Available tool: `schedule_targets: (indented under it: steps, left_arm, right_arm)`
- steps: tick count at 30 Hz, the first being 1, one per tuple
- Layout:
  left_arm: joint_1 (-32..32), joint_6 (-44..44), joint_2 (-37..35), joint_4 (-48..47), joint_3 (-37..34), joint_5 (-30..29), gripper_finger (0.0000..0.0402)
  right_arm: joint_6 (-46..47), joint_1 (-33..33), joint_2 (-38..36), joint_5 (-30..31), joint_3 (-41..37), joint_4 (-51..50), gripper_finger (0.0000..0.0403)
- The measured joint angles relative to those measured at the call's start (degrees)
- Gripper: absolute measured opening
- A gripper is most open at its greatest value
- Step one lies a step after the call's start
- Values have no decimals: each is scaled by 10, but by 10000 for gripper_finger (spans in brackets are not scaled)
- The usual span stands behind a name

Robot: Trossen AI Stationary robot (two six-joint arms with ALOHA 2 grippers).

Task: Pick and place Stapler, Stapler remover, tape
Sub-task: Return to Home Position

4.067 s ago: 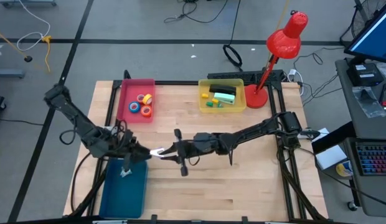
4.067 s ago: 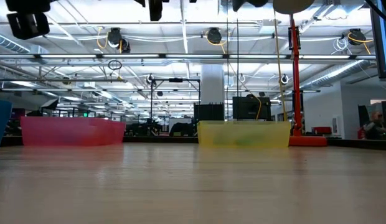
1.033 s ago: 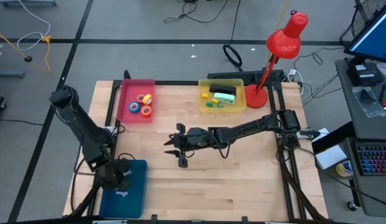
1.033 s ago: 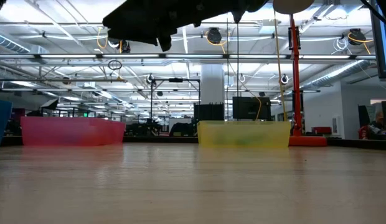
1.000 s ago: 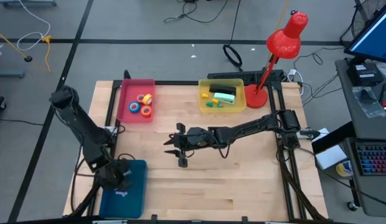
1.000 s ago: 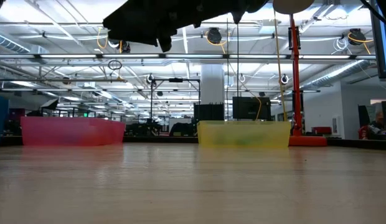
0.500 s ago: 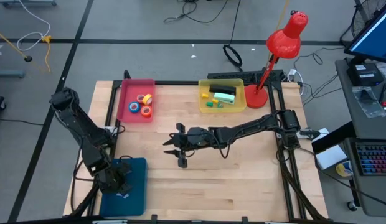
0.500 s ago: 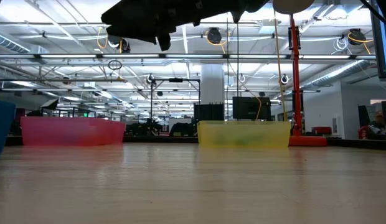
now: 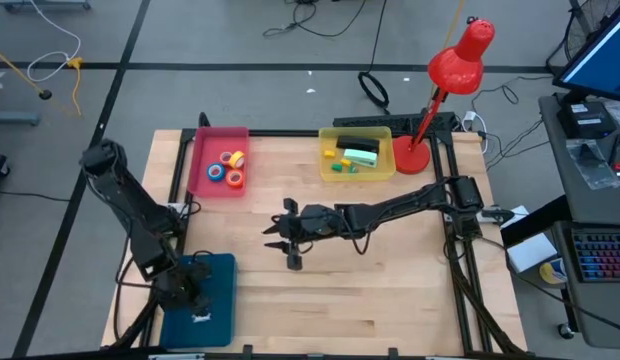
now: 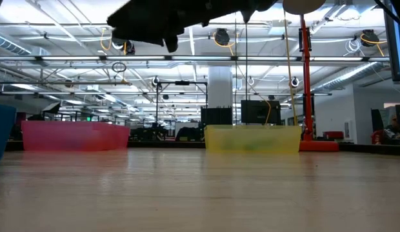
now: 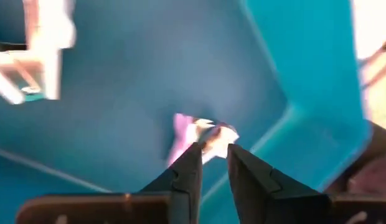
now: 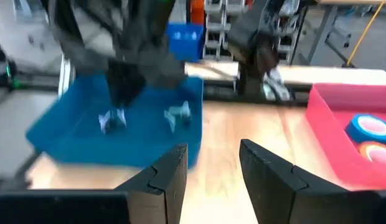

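A pale wooden tabletop stands on a grey floor crossed by dark seams and loose black cables. A red desk lamp rises from its far right corner, beside a cluttered grey desk. The low view shows a white-trussed ceiling with strip lights and a white pillar.

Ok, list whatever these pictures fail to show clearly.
- Low view: the walls of the pink bin and the yellow bin hide their contents. The blue bin is cut off by the picture's edge.
- High view: the left arm covers part of the blue bin's floor, and the yellow bin's contents are too small to identify.
- Left wrist view: the purple item in the blue bin is too blurred to identify.
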Motion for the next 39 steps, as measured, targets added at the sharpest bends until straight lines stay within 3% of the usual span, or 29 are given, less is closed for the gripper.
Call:
schedule_targets:
  steps: [3,8,13,19,22,28,34,39]
  left_arm:
    - [0,11,-26,19,0,-35,82]
    - [-5,89,-106,23,1,-187,76]
    - [-1,237,-204,10,1,-341,70]
    - [27,464,-323,2,1,-499,70]
    - [54,528,-374,2,1,-561,70]
    - [139,567,-429,-28,1,-547,69]
    - [242,571,-410,-45,1,-514,69]
    - [337,581,-385,-37,1,-450,69]
  right_arm:
    - [-27,0,-25,0,-1,-64,141]
    - [-46,-7,-93,44,0,-200,141]
    - [-28,-17,-173,113,0,-334,141]
    - [32,-32,-259,149,0,-483,141]
    - [38,-38,-297,172,-2,-539,141]
    - [56,-43,-383,181,-70,-532,141]
    - [97,-58,-491,180,-215,-451,141]
    - [114,-69,-592,179,-335,-344,141]
